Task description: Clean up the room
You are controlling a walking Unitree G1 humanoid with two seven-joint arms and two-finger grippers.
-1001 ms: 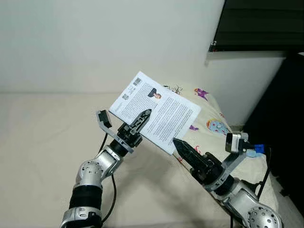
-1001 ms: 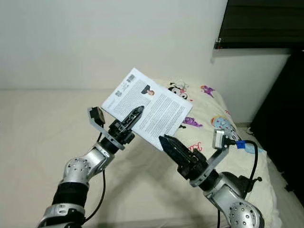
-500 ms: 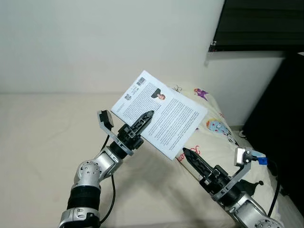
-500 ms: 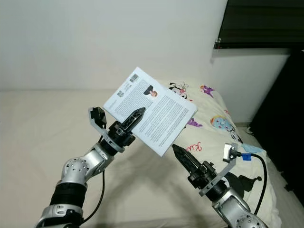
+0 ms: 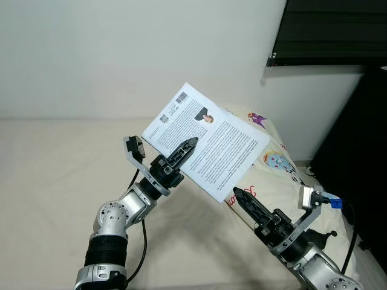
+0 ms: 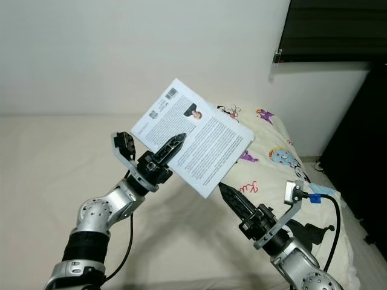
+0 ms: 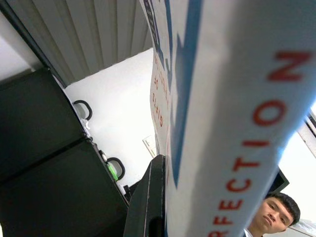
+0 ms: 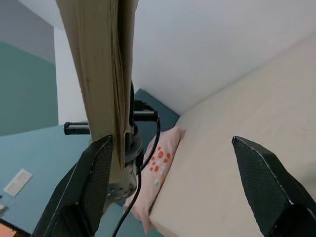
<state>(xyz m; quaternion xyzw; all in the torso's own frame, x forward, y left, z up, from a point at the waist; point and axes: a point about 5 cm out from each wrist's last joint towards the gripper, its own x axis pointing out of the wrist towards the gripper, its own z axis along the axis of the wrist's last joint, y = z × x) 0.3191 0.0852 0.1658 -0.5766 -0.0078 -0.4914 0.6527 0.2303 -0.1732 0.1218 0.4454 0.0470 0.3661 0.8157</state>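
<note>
Cream bedding (image 5: 48,181) stretches under a plain white wall, with a cartoon-printed pillow (image 5: 275,158) at the far right end of the bed and a dark cabinet (image 5: 329,30) mounted high on the wall beyond it. Above the bed, the left gripper (image 5: 181,151) holds a book (image 5: 208,142) in the air, back cover towards the camera, its fingers pinched on the lower edge so the book tilts up and to the right; the left wrist view looks straight along the spine, with one black finger pressed against the cover. The right gripper (image 5: 242,199) sits just below the book's lower corner with its fingers spread wide, and the right wrist view shows the page edges (image 8: 106,64) close beside one open finger (image 8: 96,182), apart from it rather than clamped. The step in hand looks like carrying a stray book off the bed, or passing it between arms. If a handover is meant, the next move calls for the right gripper to rise and close on the lower corner before the left one lets go; otherwise the robot needs to turn towards wherever books belong. A one-edge pinch on a floppy paperback may let it sag or slip.
</note>
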